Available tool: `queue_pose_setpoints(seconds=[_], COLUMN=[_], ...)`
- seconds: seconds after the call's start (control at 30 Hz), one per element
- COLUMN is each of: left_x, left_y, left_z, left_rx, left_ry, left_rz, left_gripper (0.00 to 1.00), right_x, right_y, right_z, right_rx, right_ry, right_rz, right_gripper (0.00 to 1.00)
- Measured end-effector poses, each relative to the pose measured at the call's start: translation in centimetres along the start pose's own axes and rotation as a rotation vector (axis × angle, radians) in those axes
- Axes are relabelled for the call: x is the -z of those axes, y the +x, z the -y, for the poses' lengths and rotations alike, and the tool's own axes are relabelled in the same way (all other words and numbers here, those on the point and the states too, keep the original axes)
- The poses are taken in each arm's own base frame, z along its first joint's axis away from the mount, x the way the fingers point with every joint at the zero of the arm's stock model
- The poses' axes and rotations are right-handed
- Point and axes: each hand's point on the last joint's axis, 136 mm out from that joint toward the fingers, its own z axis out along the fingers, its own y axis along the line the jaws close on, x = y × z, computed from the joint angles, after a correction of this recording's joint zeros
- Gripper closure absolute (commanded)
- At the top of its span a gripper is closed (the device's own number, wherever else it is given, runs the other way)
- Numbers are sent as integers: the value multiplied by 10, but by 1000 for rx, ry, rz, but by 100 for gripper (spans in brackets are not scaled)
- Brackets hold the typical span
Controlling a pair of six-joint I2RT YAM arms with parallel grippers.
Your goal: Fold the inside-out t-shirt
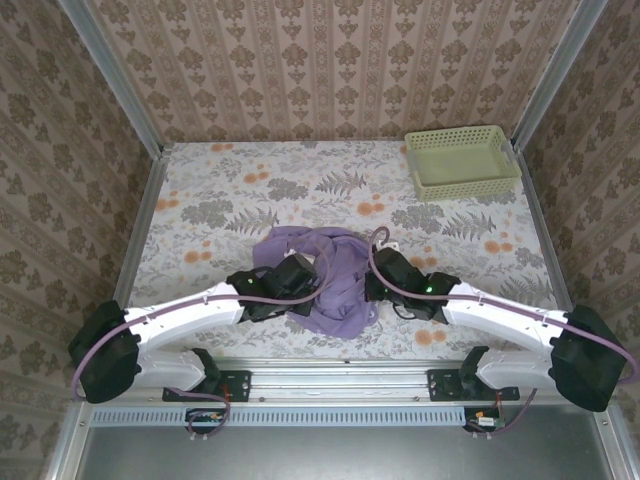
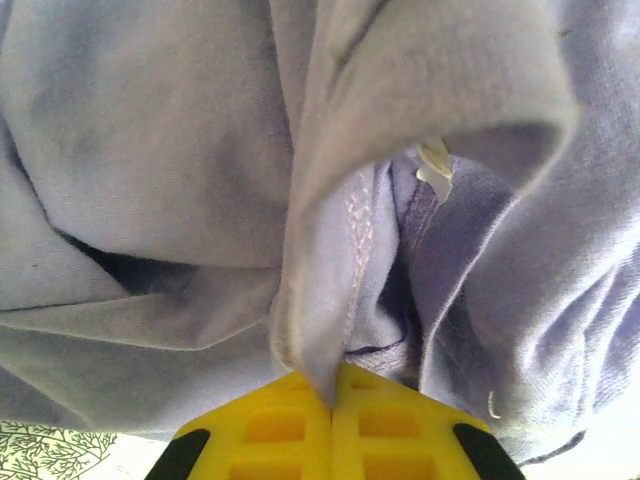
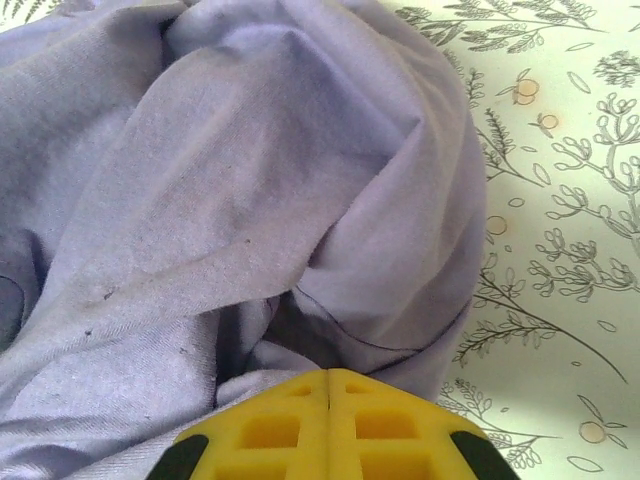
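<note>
The lavender t-shirt (image 1: 336, 300) lies crumpled in a heap near the table's front edge, between both arms. My left gripper (image 1: 303, 277) reaches into the heap's left side. In the left wrist view its yellow fingers (image 2: 270, 430) are shut on a hanging fold of the t-shirt (image 2: 150, 150) with a stitched hem, pinched at the left gripper (image 2: 332, 388) tips. My right gripper (image 1: 377, 284) meets the heap's right edge. In the right wrist view the right gripper (image 3: 328, 378) is shut, its tips against the t-shirt (image 3: 250, 150), with no cloth visible between them.
A pale green mesh basket (image 1: 462, 162) stands at the back right corner. The floral tablecloth (image 1: 210, 200) spreads bare behind and beside the heap. Patterned walls enclose the table on three sides. A metal rail (image 1: 330, 365) runs along the front edge.
</note>
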Motion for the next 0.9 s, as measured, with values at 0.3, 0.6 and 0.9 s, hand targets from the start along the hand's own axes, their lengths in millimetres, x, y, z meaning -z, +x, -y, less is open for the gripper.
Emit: queue_pose_setpoints(seconds=[0.3, 0.6, 0.9], left_x=[62, 305, 199], left_y=[-54, -182, -165], left_z=[-34, -19, -56], left_rx=[77, 46, 52], left_ry=[-72, -4, -163], left_rz=[143, 741, 483], left_gripper=[100, 100, 100], right_x=[68, 268, 158], right_y=[-62, -196, -139], right_z=[13, -39, -21], right_rx=[-90, -96, 13], right_ry=[23, -239, -11], right_rz=[143, 586, 399], right_gripper=[100, 100, 100])
